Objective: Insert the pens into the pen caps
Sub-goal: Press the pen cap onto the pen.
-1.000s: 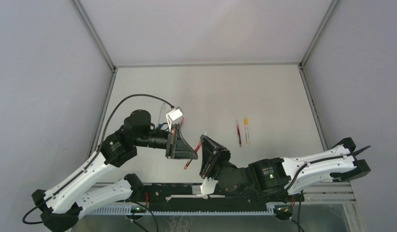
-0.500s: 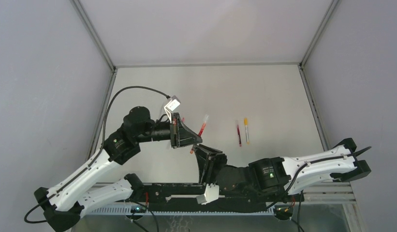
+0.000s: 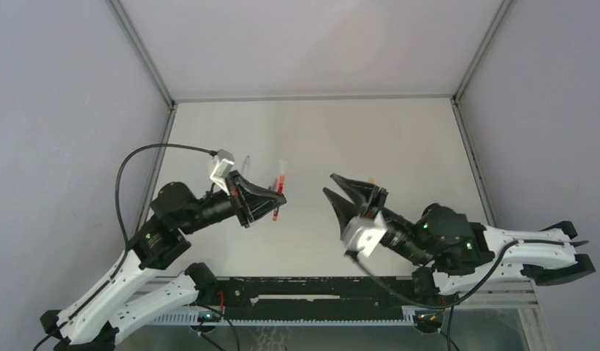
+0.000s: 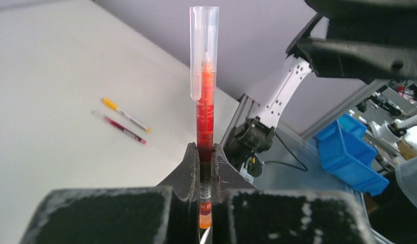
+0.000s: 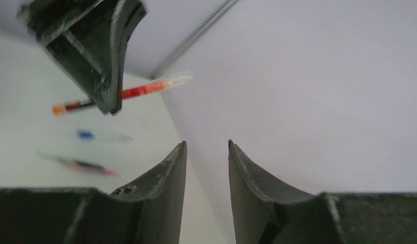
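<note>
White surface [image 3: 319, 131] below. Left fingers [image 4: 190, 165] clamped on lower barrel of red-inked clear-barrelled stick pen [image 4: 205, 112], raised off surface, clear plastic cap [image 4: 204, 46] over far end. Right fingers [image 5: 170, 168] parted, well apart from it. Yellow-ended pen [image 4: 126, 115], dark-red pen [image 4: 120, 128] side by side on surface.

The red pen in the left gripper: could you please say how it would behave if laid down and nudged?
The red pen looks thin and round, so it would probably roll on the flat table. It stands straight above the left gripper, so it is likely stiff. Its slim clear barrel suggests it is light.
</note>
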